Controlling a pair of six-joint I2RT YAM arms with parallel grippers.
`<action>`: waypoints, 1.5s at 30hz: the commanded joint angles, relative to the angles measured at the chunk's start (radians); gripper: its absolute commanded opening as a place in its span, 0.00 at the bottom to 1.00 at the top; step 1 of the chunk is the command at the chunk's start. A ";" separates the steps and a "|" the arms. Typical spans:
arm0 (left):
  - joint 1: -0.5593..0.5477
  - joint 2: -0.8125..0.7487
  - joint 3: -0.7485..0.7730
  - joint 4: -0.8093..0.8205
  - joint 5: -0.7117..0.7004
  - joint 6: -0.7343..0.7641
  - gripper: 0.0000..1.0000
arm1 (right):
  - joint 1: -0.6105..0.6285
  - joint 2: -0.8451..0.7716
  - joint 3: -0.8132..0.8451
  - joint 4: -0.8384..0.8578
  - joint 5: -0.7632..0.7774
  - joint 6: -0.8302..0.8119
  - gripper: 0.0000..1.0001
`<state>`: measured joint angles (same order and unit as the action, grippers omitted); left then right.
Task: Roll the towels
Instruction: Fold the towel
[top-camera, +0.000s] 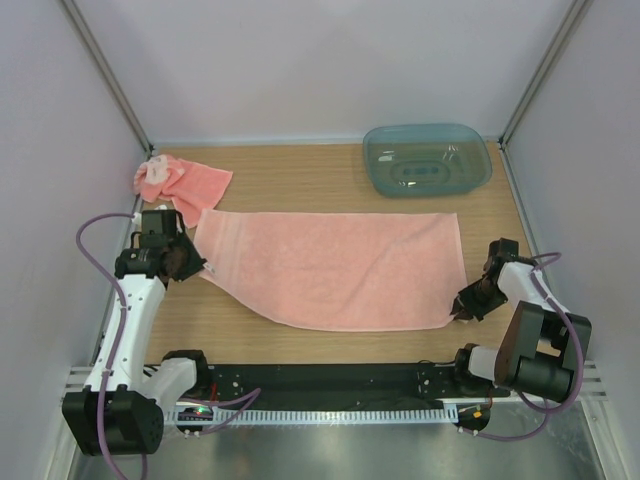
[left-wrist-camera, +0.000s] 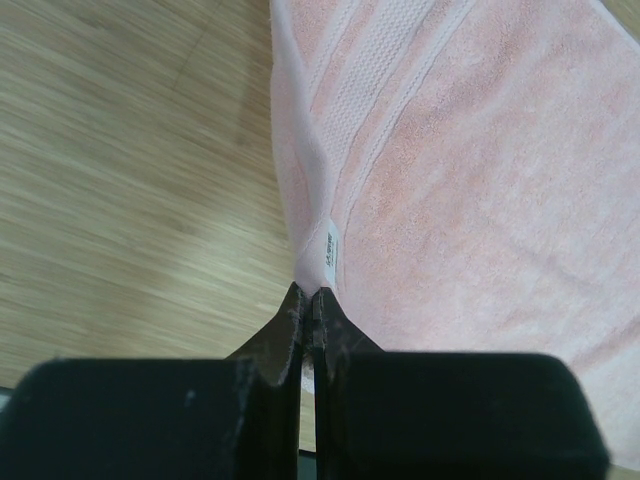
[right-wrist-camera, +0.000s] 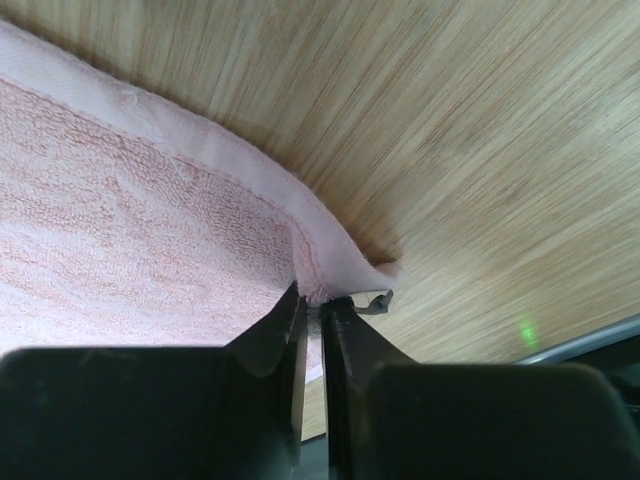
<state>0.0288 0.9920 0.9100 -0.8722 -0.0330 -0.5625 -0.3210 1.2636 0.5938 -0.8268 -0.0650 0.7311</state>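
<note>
Nearest the arm bases, a strip of bare pale wooden worktop (top-camera: 290, 340) lies between the black base rail (top-camera: 330, 380) and the curved near edge of the flat towel (top-camera: 340, 265), a salmon-pink rectangular terry cloth spread across the middle. The left end effector (top-camera: 188, 266) is pressed together on this cloth's near-left corner. Its wrist view shows the hem, with a small white label (left-wrist-camera: 329, 250), caught at the fingertips (left-wrist-camera: 295, 305). The right end effector (top-camera: 466, 308) pinches the near-right corner, with the hem bunched between its almost-closed tips. Both arms sit close to the white side walls (top-camera: 60, 150), leaving little room outward.

There are two towels and one tub. The flat towel's long axis runs left to right and its short ends face the side walls. Beyond it is another band of open wood. The bunched towel (top-camera: 180, 182), the same salmon-pink terry, lies crumpled in the far-left corner, just beyond the flat one's left end. The translucent blue-green plastic tub (top-camera: 427, 160) sits at the far right, apart from both.
</note>
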 joint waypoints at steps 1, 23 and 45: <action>0.013 -0.010 0.003 0.025 0.004 0.024 0.00 | -0.003 -0.023 0.004 0.015 -0.028 -0.015 0.14; 0.014 0.059 0.157 -0.097 0.027 -0.030 0.00 | -0.003 -0.095 0.259 0.024 -0.199 -0.098 0.01; 0.039 0.511 0.573 -0.166 -0.057 -0.037 0.00 | 0.148 0.370 0.696 0.121 -0.274 -0.087 0.01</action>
<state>0.0498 1.4616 1.4334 -1.0218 -0.0631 -0.5983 -0.1776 1.6001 1.2232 -0.7181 -0.3359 0.6495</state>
